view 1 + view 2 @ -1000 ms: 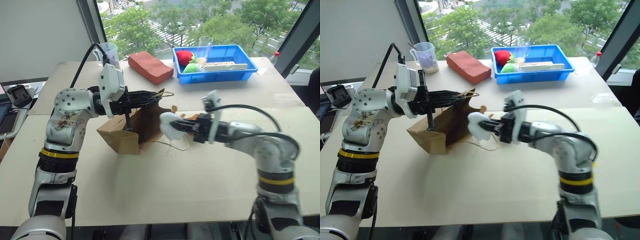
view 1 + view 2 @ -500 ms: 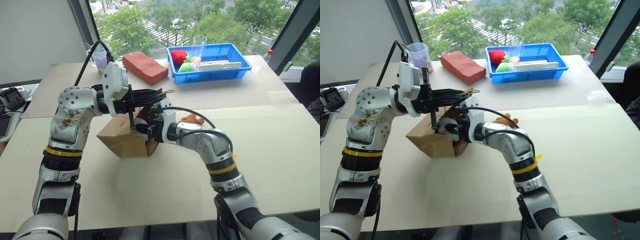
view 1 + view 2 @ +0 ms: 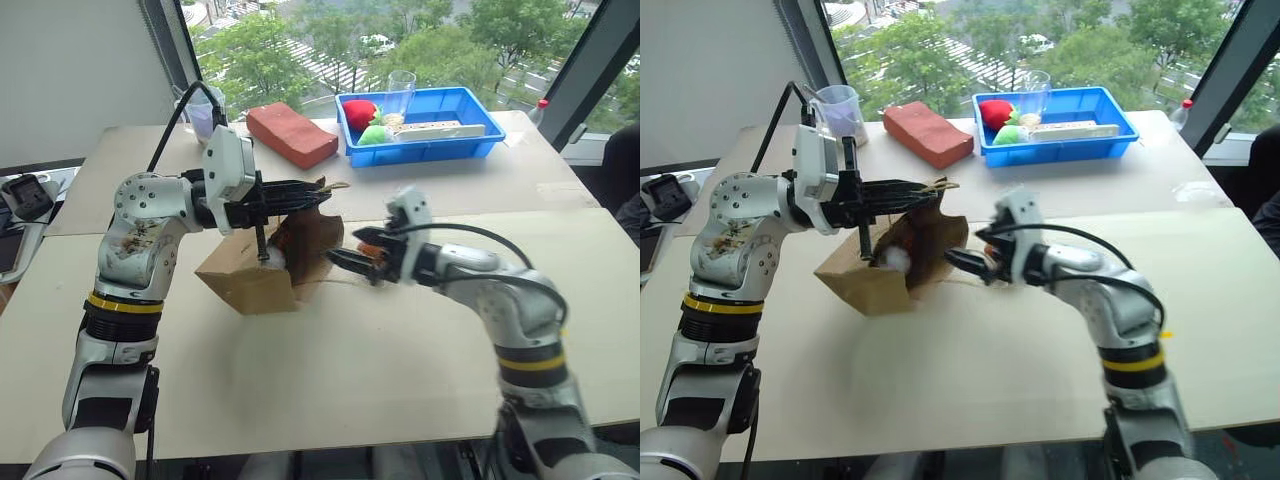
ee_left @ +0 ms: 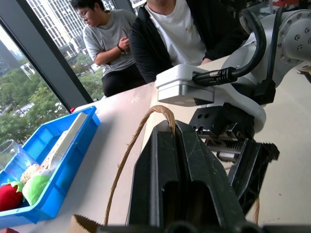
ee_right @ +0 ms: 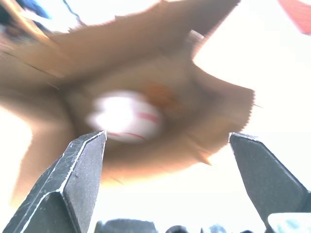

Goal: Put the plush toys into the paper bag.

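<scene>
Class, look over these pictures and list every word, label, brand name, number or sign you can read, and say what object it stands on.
No text can be read anywhere.
paper bag: plain brown, no print.
blue tray: no label to be seen.
reddish-brown block: no marking.
white toy inside the bag: red marks, too blurred to read as letters.

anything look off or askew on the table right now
The brown kraft paper bag lies tipped on its side with its mouth ragged and crumpled; the left gripper pinches its cord handle. The white plush toy sits just inside the mouth. The right gripper is open beside it.
</scene>
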`<state>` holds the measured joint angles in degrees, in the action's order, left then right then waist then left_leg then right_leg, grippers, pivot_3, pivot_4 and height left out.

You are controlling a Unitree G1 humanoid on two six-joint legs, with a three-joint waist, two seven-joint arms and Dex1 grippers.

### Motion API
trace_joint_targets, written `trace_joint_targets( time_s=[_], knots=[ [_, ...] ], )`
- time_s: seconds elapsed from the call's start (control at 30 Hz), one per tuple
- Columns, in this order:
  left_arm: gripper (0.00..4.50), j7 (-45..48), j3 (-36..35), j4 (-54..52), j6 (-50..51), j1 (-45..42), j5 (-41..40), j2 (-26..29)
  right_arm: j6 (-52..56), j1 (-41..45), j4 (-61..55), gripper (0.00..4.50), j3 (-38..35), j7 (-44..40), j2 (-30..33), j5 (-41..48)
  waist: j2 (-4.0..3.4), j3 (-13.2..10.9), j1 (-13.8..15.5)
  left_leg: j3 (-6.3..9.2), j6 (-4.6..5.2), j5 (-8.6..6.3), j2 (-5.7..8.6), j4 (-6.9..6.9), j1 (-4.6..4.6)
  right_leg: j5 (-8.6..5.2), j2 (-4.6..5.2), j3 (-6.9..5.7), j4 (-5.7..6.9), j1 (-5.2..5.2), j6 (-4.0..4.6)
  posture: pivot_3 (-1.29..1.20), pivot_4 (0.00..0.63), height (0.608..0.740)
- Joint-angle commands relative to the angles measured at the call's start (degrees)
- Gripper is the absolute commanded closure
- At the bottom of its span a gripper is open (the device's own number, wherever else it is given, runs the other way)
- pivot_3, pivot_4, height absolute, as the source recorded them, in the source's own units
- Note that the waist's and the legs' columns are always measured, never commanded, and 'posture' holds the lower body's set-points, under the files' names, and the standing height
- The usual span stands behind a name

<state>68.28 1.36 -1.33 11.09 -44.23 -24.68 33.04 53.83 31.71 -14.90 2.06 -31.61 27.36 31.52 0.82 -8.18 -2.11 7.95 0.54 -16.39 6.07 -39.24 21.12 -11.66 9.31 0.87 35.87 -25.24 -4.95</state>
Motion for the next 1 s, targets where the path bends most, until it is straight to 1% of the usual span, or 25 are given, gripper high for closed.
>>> trace_joint_targets(
  time_s=[0.03, 0.1, 0.23, 0.33, 0.43, 0.53, 0.77, 0.8, 0.87, 0.9, 0.97, 1.0],
  knots=[
    [4.50, 0.33, -0.73, -1.35, -0.91, -0.35, -0.45, 0.62, -8.34, -0.42, 4.68, 0.06, -0.94, -1.23, 3.91, -6.07, 0.00, 0.00, -0.03, -0.05, 0.00, 0.00, 0.00, 0.00, 0.00, 0.00, 0.00, 0.02, -0.02, 0.00, 0.00, 0.00, 0.150, 0.740],
    [4.50, 0.31, -0.55, -1.34, -0.91, -0.51, -0.48, 0.58, -12.22, 0.12, 10.41, 0.06, -0.17, -0.29, 3.89, -9.45, 0.01, 0.00, -0.35, -0.14, 0.00, 0.00, -0.02, -0.01, -0.03, 0.00, -0.01, 0.05, -0.02, 0.01, 0.00, 0.00, 0.150, 0.740],
    [4.50, 0.45, -0.25, -1.45, -0.90, -0.62, -0.40, 0.40, -18.02, 2.42, 20.28, 0.06, 1.34, 0.35, 0.31, -13.69, 0.01, 0.00, -0.64, -0.26, -0.01, 0.01, -0.10, 0.00, -0.10, 0.01, -0.04, 0.12, 0.00, 0.01, 0.03, 0.00, 0.150, 0.740],
    [4.50, 0.61, -0.29, -1.54, -0.81, -0.72, -0.39, 0.54, -19.58, 3.52, 24.54, 0.06, 1.27, -0.19, -2.40, -14.36, 0.01, 0.00, -0.55, -0.25, -0.01, 0.01, -0.10, 0.00, -0.09, 0.02, -0.05, 0.14, 0.01, -0.01, 0.04, 0.00, 0.150, 0.740],
    [4.50, 0.64, -0.43, -1.70, -0.65, -0.77, -0.40, 0.79, -20.13, 4.00, 26.74, 0.06, 0.76, -0.97, -3.80, -14.55, 0.00, 0.00, -0.30, -0.20, -0.01, 0.00, -0.07, 0.00, -0.06, 0.03, -0.03, 0.12, -0.02, -0.02, 0.03, 0.00, 0.150, 0.740],
    [4.50, 0.46, -0.49, -1.79, -0.62, -0.62, -0.25, 0.99, -20.11, 4.23, 27.73, 0.79, 0.07, -1.56, -4.61, -14.23, 0.00, 0.00, -0.15, -0.15, 0.01, -0.01, -0.05, 0.00, -0.03, 0.04, -0.02, 0.08, -0.06, -0.01, 0.01, 0.00, 0.150, 0.740],
    [4.50, 0.21, -0.63, -1.98, -0.44, -0.36, -0.19, 1.31, -20.37, 3.39, 27.82, 3.19, 0.10, -3.02, -4.59, -14.66, 0.00, 0.00, -0.49, -0.18, 0.01, -0.01, -0.06, 0.00, -0.05, 0.04, -0.02, 0.09, -0.04, -0.01, 0.01, 0.00, 0.150, 0.740],
    [4.50, 0.17, -0.62, -1.93, -0.45, -0.38, -0.17, 1.28, -20.12, 3.06, 27.14, 3.59, -0.13, -3.32, -4.20, -14.49, 0.00, 0.00, -0.49, -0.18, 0.01, -0.01, -0.06, 0.00, -0.05, 0.04, -0.03, 0.10, -0.03, -0.01, 0.00, 0.00, 0.150, 0.740],
    [4.50, 0.13, -0.62, -1.81, -0.53, -0.41, -0.12, 1.24, -19.32, 2.59, 25.36, 4.24, -0.87, -3.84, -3.39, -13.92, 0.00, 0.00, -0.43, -0.18, 0.01, -0.01, -0.06, 0.00, -0.05, 0.04, -0.03, 0.10, -0.03, -0.01, 0.01, 0.00, 0.150, 0.740],
    [4.50, 0.13, -0.63, -1.74, -0.59, -0.42, -0.09, 1.24, -18.89, 2.42, 24.47, 4.49, -1.28, -4.05, -3.05, -13.63, 0.00, 0.00, -0.42, -0.18, 0.01, -0.01, -0.06, 0.00, -0.05, 0.04, -0.02, 0.10, -0.03, -0.01, 0.00, 0.00, 0.150, 0.740],
    [4.50, 0.10, -0.67, -1.56, -0.66, -0.48, -0.09, 1.22, -17.55, 2.11, 21.66, 4.49, -2.39, -4.54, -2.28, -12.50, 0.00, 0.00, -0.34, -0.17, 0.02, -0.01, -0.05, 0.00, -0.04, 0.04, -0.01, 0.10, -0.04, -0.02, 0.00, 0.00, 0.150, 0.740],
    [4.50, 0.10, -0.68, -1.49, -0.67, -0.52, -0.09, 1.21, -15.03, 2.01, 18.03, 4.49, -3.28, -5.18, -1.34, -10.82, 0.00, 0.00, -0.27, -0.17, 0.02, -0.01, -0.05, 0.00, -0.03, 0.04, -0.02, 0.09, -0.04, -0.02, 0.00, 0.00, 0.150, 0.740]
  ],
)
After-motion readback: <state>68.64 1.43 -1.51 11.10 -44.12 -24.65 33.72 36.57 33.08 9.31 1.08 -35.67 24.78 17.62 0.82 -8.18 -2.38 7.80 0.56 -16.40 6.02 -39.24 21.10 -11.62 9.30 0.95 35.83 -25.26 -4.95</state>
